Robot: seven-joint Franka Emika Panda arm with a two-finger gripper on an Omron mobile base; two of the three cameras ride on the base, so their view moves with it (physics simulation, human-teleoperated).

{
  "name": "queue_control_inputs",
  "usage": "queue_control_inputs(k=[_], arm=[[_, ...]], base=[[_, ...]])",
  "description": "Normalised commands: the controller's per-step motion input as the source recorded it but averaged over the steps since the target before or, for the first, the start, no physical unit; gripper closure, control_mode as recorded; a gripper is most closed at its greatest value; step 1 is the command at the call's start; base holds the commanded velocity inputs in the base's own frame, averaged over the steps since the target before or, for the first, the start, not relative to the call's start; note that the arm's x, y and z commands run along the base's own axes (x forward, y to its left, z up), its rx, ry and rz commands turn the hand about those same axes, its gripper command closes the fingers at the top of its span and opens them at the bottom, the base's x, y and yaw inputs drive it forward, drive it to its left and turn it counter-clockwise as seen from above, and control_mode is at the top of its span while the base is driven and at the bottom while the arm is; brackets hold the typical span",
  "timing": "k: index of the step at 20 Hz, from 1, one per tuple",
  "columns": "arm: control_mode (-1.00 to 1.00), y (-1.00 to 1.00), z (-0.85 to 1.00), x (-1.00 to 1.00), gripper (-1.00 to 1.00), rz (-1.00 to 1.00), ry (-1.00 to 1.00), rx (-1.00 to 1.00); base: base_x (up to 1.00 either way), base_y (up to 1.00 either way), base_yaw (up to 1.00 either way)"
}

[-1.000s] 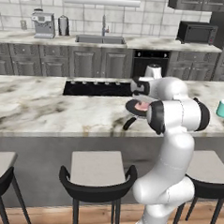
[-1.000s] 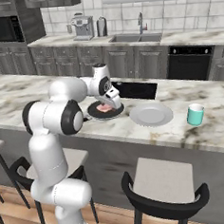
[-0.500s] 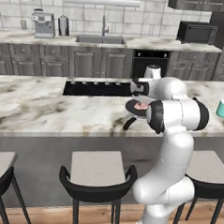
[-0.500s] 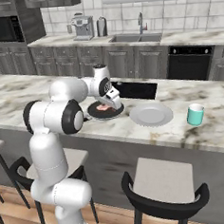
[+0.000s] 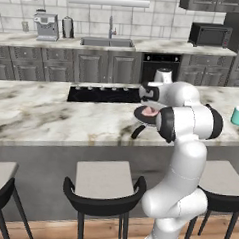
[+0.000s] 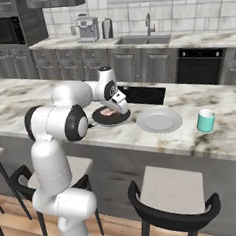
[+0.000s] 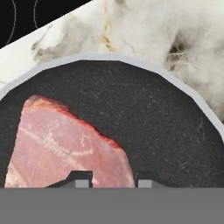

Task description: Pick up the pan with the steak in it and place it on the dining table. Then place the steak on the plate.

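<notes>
So the pan (image 6: 110,116) is sitting on the marble tabletop (image 6: 33,104) of the dining table, just this side of the black cooktop (image 6: 144,94). Its short handle (image 5: 137,132) pokes out toward the near edge. The steak (image 7: 65,146) lies flat inside the pan, off to one side, with a good patch of bare black pan bottom beside it.

The claw (image 7: 113,183) is down in the pan right at the steak. From the hand view the two fingertips (image 7: 81,182) are pulled in close, with the edge of the steak sitting between them, so it looks clenched on the meat.

The plate (image 6: 159,121) is just to the right of the pan, not touching it. A teal cup (image 6: 206,120) stands further right on the same tabletop. Three stools (image 5: 104,186) are lined up along the near side.
</notes>
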Motion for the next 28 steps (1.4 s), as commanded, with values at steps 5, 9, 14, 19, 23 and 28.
queue_control_inputs(k=[5,9,14,19,23,28], arm=[[-1.0,-0.09,0.25,0.01,1.0,-0.03,-0.03,0.03],[-1.0,-0.22,0.43,-0.22,1.0,-0.08,-0.01,0.06],[-1.0,-0.51,0.23,-0.51,1.0,-0.06,-0.04,0.08],[-1.0,-0.75,0.03,-0.46,1.0,-0.03,-0.05,0.07],[-1.0,-0.82,0.0,-0.23,1.0,-0.02,-0.03,0.04],[-1.0,-0.83,0.0,-0.01,1.0,-0.03,-0.01,0.02]], base=[[0.0,0.0,0.0],[0.0,0.0,0.0],[0.0,0.0,0.0],[0.0,0.0,0.0],[0.0,0.0,0.0],[0.0,0.0,0.0]])
